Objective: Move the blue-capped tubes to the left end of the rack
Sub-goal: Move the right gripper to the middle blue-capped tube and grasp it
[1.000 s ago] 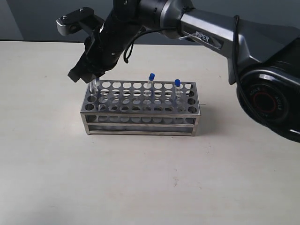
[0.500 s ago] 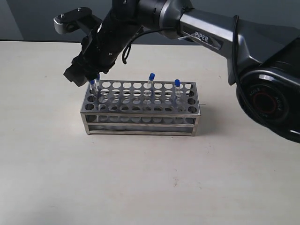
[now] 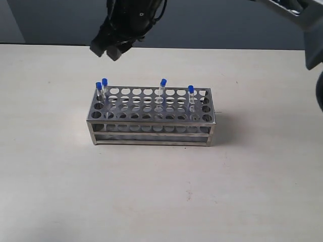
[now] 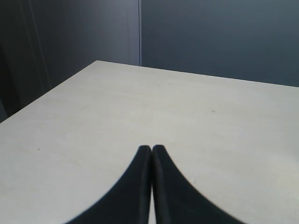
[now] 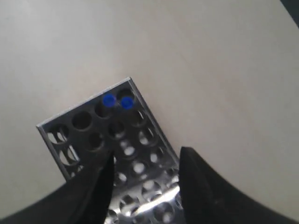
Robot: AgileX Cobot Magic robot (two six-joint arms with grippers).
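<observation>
The shiny steel rack (image 3: 151, 117) stands mid-table. Two blue-capped tubes stand side by side at its left end (image 3: 99, 91) (image 3: 104, 86). A third tube (image 3: 162, 86) stands near the middle of the back row and another (image 3: 191, 95) toward the right end. My right gripper (image 3: 111, 49) hangs open and empty above and behind the rack's left end. From the right wrist camera, its fingers (image 5: 196, 177) frame the rack (image 5: 126, 154), and the two left-end caps (image 5: 109, 100) (image 5: 126, 102) show from above. My left gripper (image 4: 151, 149) is shut and empty over bare table.
The pale table (image 3: 151, 191) surrounds the rack, with a dark wall (image 3: 227, 25) behind its far edge. The right arm's links (image 3: 303, 20) cross the top right corner. In the left wrist view a table edge (image 4: 51, 88) runs along a dark panel.
My right gripper has let go of a tube at the rack's left end and risen up and back. Both left-end blue caps now show uncovered.
</observation>
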